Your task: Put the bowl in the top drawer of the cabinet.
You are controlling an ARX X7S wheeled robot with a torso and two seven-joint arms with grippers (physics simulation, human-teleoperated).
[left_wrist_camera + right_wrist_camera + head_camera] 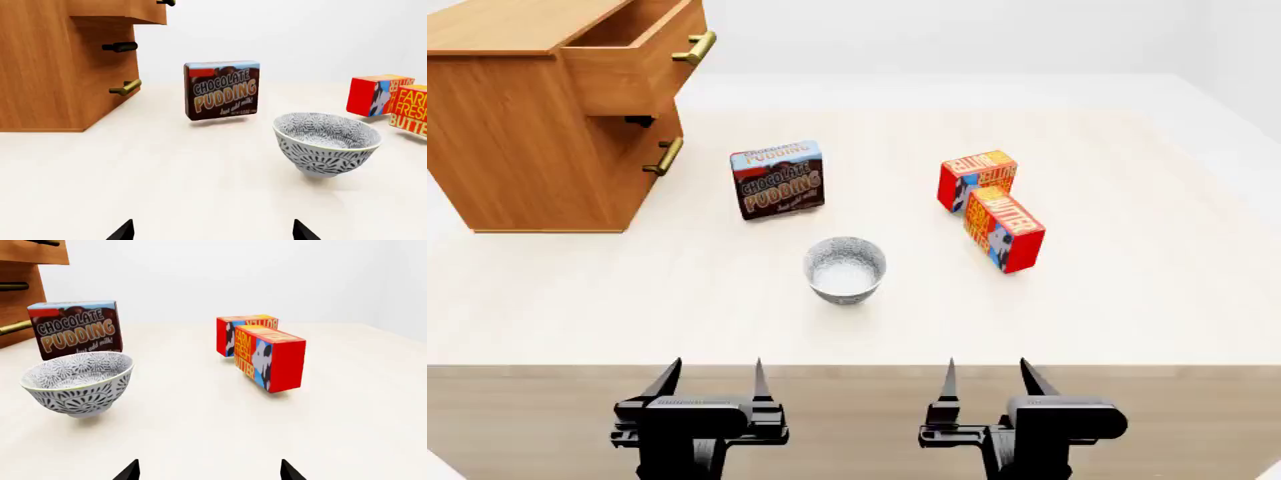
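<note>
Your biggest landmark is the cabinet (pixel 527 120), standing on the pale table (pixel 1148 300) at the far left of the head view. Its top drawer (pixel 641 60) is pulled out, the inside open to view from above, with a brass handle (pixel 694 47) on its front. The lower drawer (pixel 647 165) sits pushed in, its own brass handle (pixel 665 157) below a dark knob-like part (pixel 120 47) under the open drawer.

Next in size, you have two red butter boxes: one (pixel 1004 229) lies nearer you on the right, and the other (pixel 974 177) stands just behind it, the two touching or nearly so. The chocolate pudding box (pixel 778 179) stands upright between the cabinet and the butter boxes, its printed face towards you.

The bowl (pixel 845 268) sits upright on the table in front of the pudding box, apart from it, roughly midway between your two arms and well apart from the cabinet. It holds nothing.

Your left gripper (pixel 710 385) hangs at the near edge of the table, jaws spread wide and holding nothing. Your right gripper (pixel 985 383) mirrors it on the other side, jaws also spread and bare. Neither touches the bowl; both are short of it.
</note>
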